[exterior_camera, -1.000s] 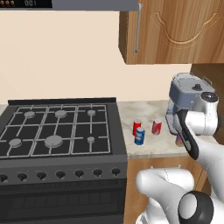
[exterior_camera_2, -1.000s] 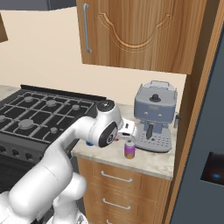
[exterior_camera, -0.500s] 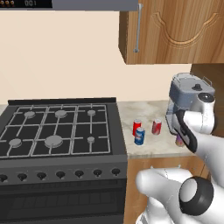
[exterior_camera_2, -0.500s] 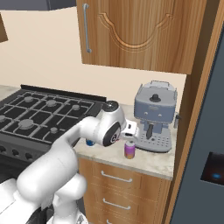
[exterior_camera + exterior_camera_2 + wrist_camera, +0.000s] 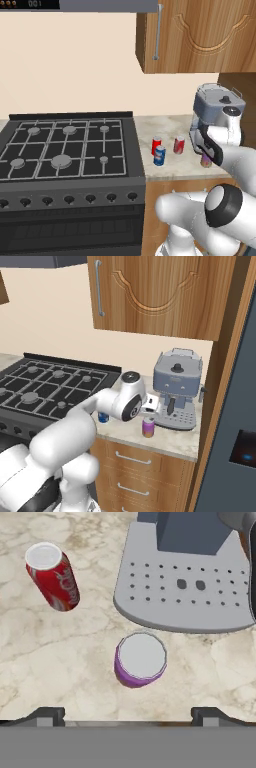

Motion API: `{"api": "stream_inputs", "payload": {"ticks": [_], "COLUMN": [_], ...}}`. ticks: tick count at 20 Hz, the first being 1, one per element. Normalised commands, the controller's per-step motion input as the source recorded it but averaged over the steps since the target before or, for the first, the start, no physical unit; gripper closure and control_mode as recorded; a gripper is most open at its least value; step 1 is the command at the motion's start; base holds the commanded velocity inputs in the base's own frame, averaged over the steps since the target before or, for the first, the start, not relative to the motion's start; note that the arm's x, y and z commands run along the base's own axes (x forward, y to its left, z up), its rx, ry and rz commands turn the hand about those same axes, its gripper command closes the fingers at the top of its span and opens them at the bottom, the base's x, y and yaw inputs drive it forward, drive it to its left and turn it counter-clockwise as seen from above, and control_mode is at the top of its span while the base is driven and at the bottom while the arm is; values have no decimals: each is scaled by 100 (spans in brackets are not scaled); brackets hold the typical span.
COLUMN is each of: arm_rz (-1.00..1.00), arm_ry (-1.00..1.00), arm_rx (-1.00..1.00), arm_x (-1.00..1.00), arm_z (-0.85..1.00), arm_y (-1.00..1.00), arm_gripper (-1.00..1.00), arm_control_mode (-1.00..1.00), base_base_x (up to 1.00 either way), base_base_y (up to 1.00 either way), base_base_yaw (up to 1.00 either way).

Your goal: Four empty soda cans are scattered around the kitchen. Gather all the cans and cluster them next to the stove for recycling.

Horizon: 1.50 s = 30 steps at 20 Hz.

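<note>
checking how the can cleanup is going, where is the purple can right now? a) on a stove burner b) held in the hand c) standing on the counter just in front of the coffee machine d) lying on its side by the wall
c, the purple can stands upright on the marble counter in front of the coffee machine tray, below the open hand.

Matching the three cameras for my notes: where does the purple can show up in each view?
Left base view: purple can at right, partly behind the arm.
Right base view: center, by the counter's front edge.
Hand view: center, seen from above.
Shared landmark: the coffee machine just behind it.
</note>
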Motion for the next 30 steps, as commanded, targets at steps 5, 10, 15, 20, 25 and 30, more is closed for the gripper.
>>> {"api": "stream_inputs", "payload": {"ticks": [5,10,15,20,25,30], "arm_rz": [0,0,0,0,0,0], "arm_ry": [3,3,2,1,0,0], "arm_rx": [5,3,1,0,1,2], "arm_x": [18,12,5,7,4,6], "arm_z": [-5,-11,-19,-22,-19,-16], "arm_y": [-12,-11,-6,-1,0,0], "arm_gripper": [-100,-100,-100,-100,-100,-100], "arm_control_mode": [-100,-100,-100,-100,-100,-100], "base_base_x": [0,0,0,0,0,0], "base_base_y": [0,0,0,0,0,0], "base_base_yaw": [0,0,0,0,0,0]}}
